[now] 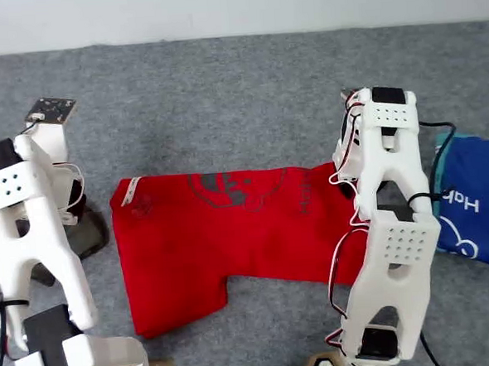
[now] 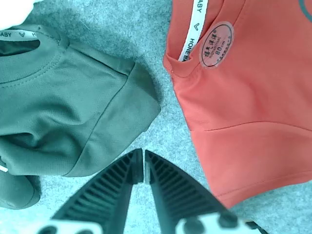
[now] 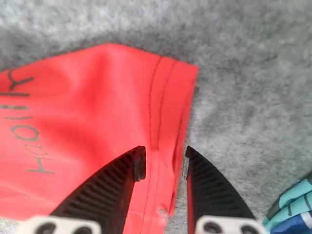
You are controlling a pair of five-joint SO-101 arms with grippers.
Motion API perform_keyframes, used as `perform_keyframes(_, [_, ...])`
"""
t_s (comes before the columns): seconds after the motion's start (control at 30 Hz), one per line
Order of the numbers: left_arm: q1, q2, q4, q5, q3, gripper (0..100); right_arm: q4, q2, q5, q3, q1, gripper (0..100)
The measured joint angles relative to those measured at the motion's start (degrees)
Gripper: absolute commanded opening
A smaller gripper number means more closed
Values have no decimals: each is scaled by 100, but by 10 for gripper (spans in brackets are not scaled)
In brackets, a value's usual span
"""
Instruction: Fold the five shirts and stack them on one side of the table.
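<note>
Grey felt desk (image 1: 222,85): right jaws parted astride red shirt (image 1: 231,233) hem, left jaws clenched empty; hem could slip free.

Three shirts lie below two tools: red shirt (image 1: 198,244) under right tool (image 3: 161,163), green shirt (image 2: 63,107) beside left tool (image 2: 144,168), blue shirt (image 1: 478,202) apart.

Premises: a robotics test bench, lab-type rather than domestic. Grounds: two white plastic arms, the left arm (image 1: 32,237) and the right arm (image 1: 392,224), stand side by side at the near edge. Loose wiring (image 1: 339,260) runs outside the links, and a bare circuit board (image 1: 51,109) sits uncovered. The table is covered in grey felt (image 1: 222,93) and backed by a plain white wall (image 1: 234,9). A red shirt (image 1: 214,235) and a blue shirt (image 1: 478,202) lie on the felt.
</note>
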Motion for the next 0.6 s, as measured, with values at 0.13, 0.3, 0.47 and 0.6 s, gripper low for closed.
perform_keyframes(0.13, [0, 0, 0, 0, 0, 15, 0, 0, 0, 0, -26, 93])
perform_keyframes(0.3, [0, 0, 0, 0, 0, 15, -26, 0, 0, 0, -26, 65])
perform_keyframes(0.47, [0, 0, 0, 0, 0, 15, -70, 35, 0, 0, -26, 65])
perform_keyframes(0.6, [0, 0, 0, 0, 281, 15, -141, 44, 0, 0, -26, 61])
